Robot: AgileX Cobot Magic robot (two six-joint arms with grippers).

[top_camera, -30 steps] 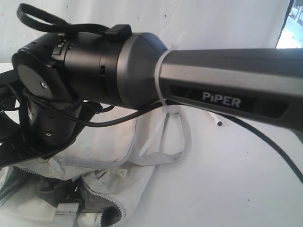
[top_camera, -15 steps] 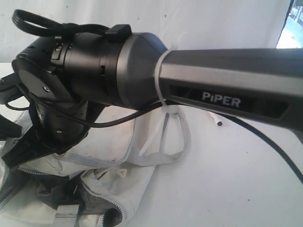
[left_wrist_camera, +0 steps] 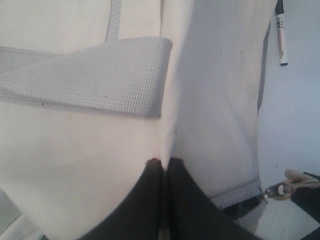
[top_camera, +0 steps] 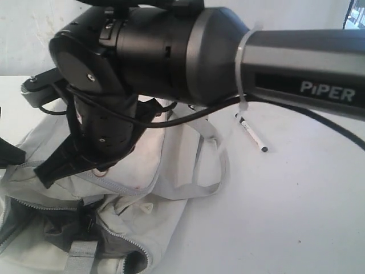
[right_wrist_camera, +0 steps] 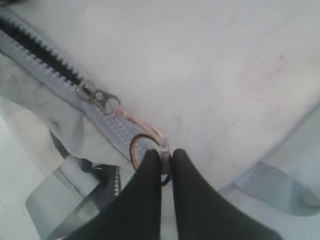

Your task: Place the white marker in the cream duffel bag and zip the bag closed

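The cream duffel bag (top_camera: 162,220) lies slumped at the lower left of the exterior view, its grey zipper (top_camera: 122,237) parted over dark lining. The white marker (top_camera: 254,134) lies on the table beyond the bag, outside it, and also shows in the left wrist view as the marker (left_wrist_camera: 281,37). My right gripper (right_wrist_camera: 165,154) is shut on a small ring (right_wrist_camera: 141,148) tied by a cord to the zipper slider (right_wrist_camera: 94,93). In the exterior view the right gripper (top_camera: 94,169) hangs over the bag's top. My left gripper (left_wrist_camera: 163,161) is shut, pinching a fold of the bag's cream fabric (left_wrist_camera: 90,165).
The right arm (top_camera: 285,74) fills the upper half of the exterior view, with a black cable (top_camera: 319,117) trailing under it. A grey webbing strap (top_camera: 219,165) loops off the bag toward the marker. The white table (top_camera: 285,217) stretches to the right.
The right arm's wrist has swung rightward and upward across the bag with the ring in its grip. The marker, earlier mostly hidden behind the arm, now shows at full length.
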